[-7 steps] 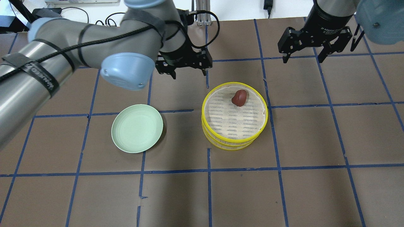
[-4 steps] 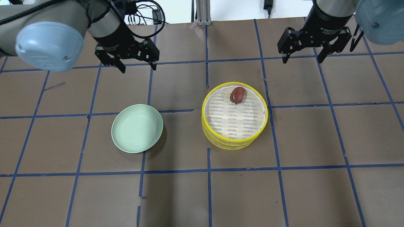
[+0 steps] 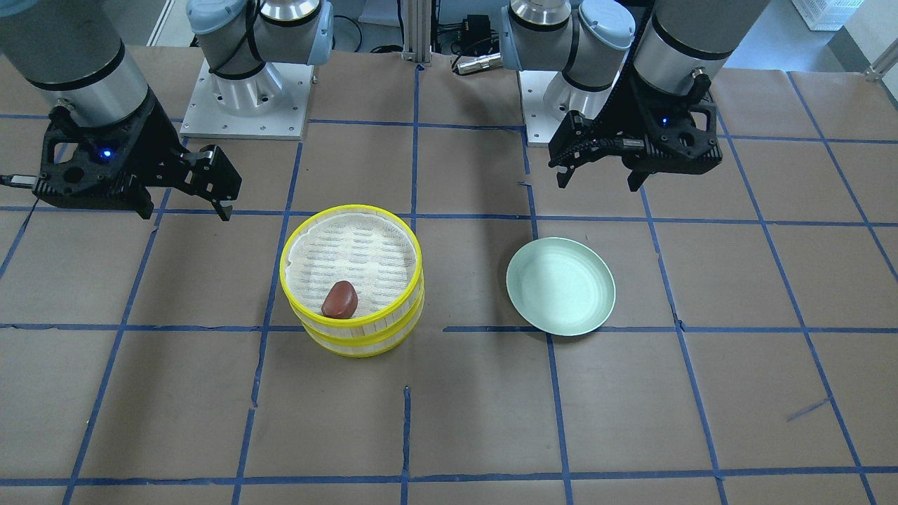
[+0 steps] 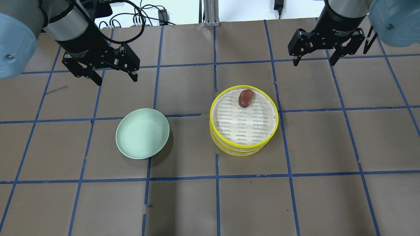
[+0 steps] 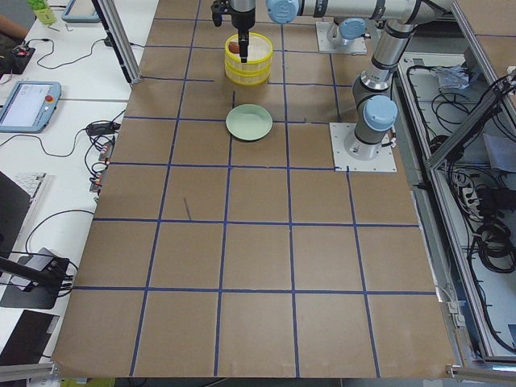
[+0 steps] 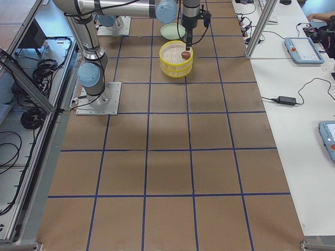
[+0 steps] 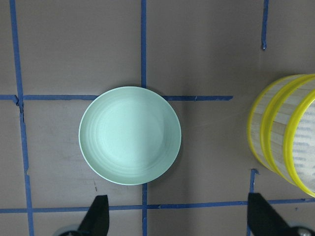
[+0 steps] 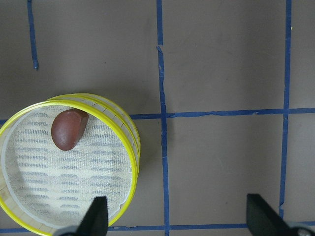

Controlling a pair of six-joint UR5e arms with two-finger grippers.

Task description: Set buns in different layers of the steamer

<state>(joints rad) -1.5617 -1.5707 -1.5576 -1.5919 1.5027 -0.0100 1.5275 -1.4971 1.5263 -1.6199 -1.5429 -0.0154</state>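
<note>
Reddish-brown bun (image 4: 245, 98) in top steamer layer (image 4: 242, 128), two layers stacked, green plate (image 4: 142, 133) beside, left jaws apart, right jaws apart, above bench (image 4: 328, 203)

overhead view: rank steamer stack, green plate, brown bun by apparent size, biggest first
1. steamer stack: largest. Its raised top is a little nearer the camera, but the margin looks clear.
2. green plate: noticeably smaller across.
3. brown bun: by far the smallest.

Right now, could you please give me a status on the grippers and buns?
Left gripper open, empty. Right gripper open, empty. Reddish-brown bun in top steamer layer; white bun not visible. Nothing over it.
</note>
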